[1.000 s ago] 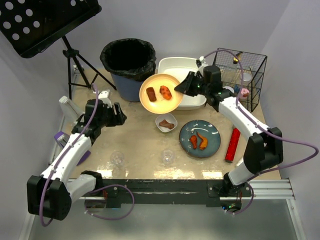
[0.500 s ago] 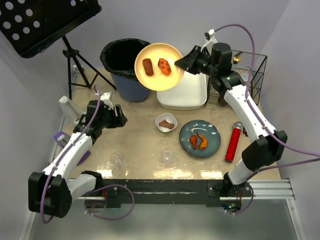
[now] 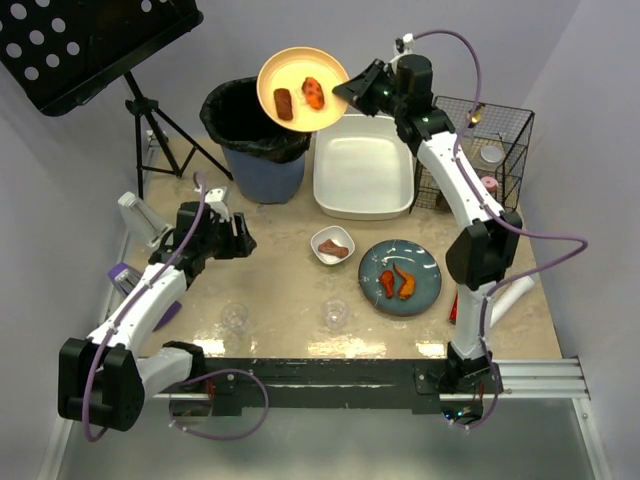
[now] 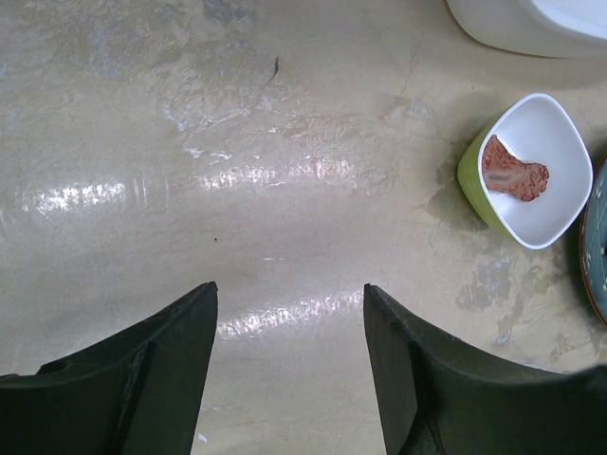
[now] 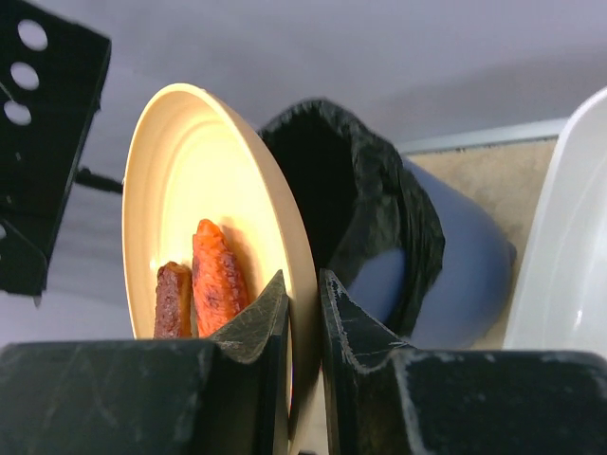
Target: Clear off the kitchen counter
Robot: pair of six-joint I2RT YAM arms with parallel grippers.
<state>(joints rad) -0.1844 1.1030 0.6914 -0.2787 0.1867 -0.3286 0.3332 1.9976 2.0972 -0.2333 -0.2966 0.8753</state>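
At the left of the top view, my left claw hangs spread wide above the bare counter, gripping nothing. A small bowl sits at its right. In the upper middle, my right claw is clenched on the rim of a yellow plate. The plate is tilted and carries two food pieces, and it overlaps the black-lined bin. The counter fills the frame's middle.
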